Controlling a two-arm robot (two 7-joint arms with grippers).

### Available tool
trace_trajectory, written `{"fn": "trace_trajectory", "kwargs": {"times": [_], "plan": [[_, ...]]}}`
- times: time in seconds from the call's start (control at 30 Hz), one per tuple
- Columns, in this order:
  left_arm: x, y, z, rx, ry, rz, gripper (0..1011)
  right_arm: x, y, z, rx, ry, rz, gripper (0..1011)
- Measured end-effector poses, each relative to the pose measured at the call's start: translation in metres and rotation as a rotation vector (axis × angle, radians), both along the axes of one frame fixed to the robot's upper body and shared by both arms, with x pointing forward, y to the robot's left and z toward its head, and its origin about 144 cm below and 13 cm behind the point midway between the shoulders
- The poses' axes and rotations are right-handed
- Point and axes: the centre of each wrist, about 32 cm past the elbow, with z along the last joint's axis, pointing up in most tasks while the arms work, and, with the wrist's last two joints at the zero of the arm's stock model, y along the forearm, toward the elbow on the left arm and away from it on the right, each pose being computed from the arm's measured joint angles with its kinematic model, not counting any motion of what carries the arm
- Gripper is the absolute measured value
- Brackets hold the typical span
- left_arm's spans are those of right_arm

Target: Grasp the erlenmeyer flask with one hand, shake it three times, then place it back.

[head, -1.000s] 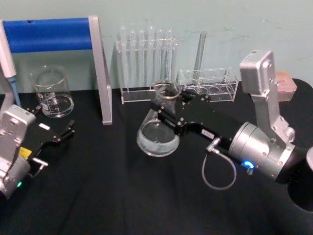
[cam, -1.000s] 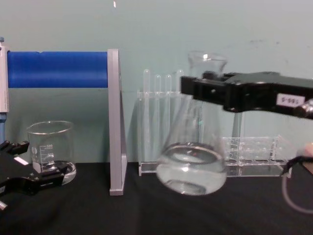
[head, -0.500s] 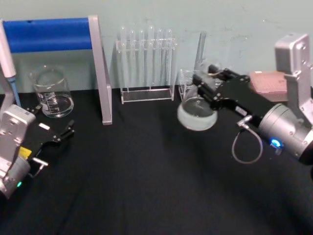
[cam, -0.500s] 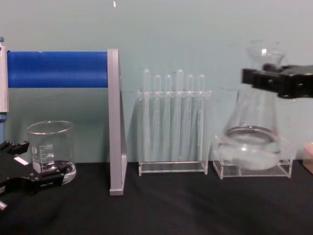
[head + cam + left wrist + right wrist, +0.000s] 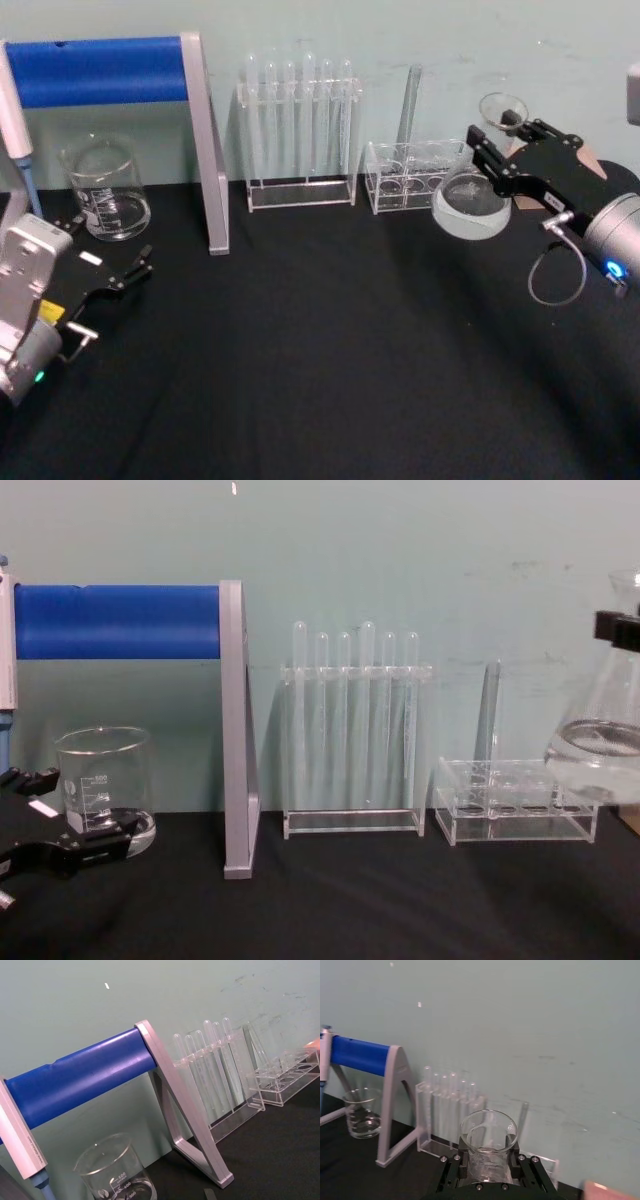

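This is a lab, with a glass beaker (image 5: 105, 190), test-tube rack (image 5: 298, 130) and pipette stand (image 5: 100, 70).

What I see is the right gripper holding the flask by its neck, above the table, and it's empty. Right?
Not empty: the chest view shows clear liquid in the erlenmeyer flask. The right gripper does hold it by the neck, above the table. The left gripper sits by the beaker.

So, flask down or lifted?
Lifted: right gripper holds the erlenmeyer flask by its neck, base above the table; left gripper parked beside the beaker.
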Motion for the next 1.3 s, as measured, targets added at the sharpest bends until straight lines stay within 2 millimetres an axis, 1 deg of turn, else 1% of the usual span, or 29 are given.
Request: {"fn": "trace_trajectory", "kwargs": {"times": [0.27, 0.5, 0.7, 0.87, 1.3], "plan": [[0.0, 0.0, 0.0, 0.0, 0.0, 0.0, 1001, -0.001, -0.005, -0.001, -0.002, 0.0, -0.024, 456], [0.0, 0.0, 0.0, 0.0, 0.0, 0.0, 1001, -0.002, 0.0, -0.002, 0.006, 0.004, -0.006, 456], [0.0, 0.0, 0.0, 0.0, 0.0, 0.0, 1001, -0.004, 0.01, -0.002, 0.016, 0.009, 0.036, 456], [0.0, 0.0, 0.0, 0.0, 0.0, 0.0, 1001, -0.008, 0.022, -0.002, 0.029, 0.016, 0.095, 456], [0.0, 0.0, 0.0, 0.0, 0.0, 0.0, 1001, -0.014, 0.041, -0.005, 0.033, 0.035, 0.201, 457]]}}
